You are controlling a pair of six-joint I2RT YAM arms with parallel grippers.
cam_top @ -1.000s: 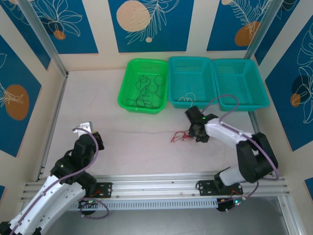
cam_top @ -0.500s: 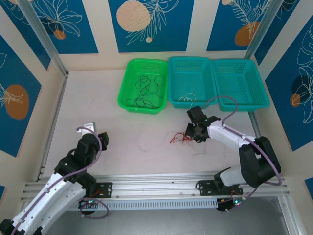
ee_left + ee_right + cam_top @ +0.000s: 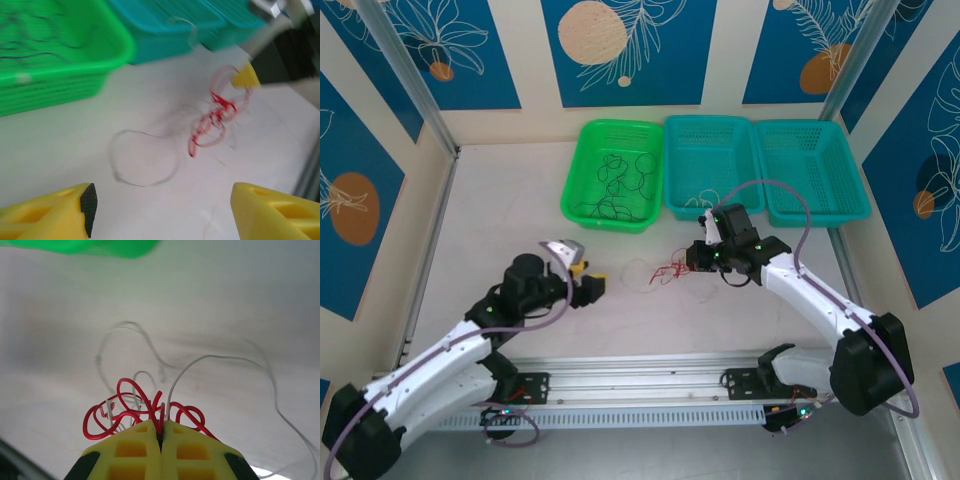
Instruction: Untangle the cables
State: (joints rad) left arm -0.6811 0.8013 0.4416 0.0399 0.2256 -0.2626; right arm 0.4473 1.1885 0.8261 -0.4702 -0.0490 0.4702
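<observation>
A tangle of red and white cables hangs above the table in front of the baskets. My right gripper is shut on it: in the right wrist view the yellow fingertips pinch red strands and a white strand. A thin white loop trails left from the tangle and rests on the table. My left gripper stands open just left of that loop, its fingers wide apart and holding nothing. The red tangle hangs off the right gripper's tip.
A green basket at the back holds several black cables. Two teal baskets stand to its right, and a white strand hangs over the front rim of the middle one. Aluminium rails run along the near edge.
My left arm has swung forward and right toward the tangle and its gripper has opened. My right gripper has shut on the red and white tangle and shifted slightly left.
</observation>
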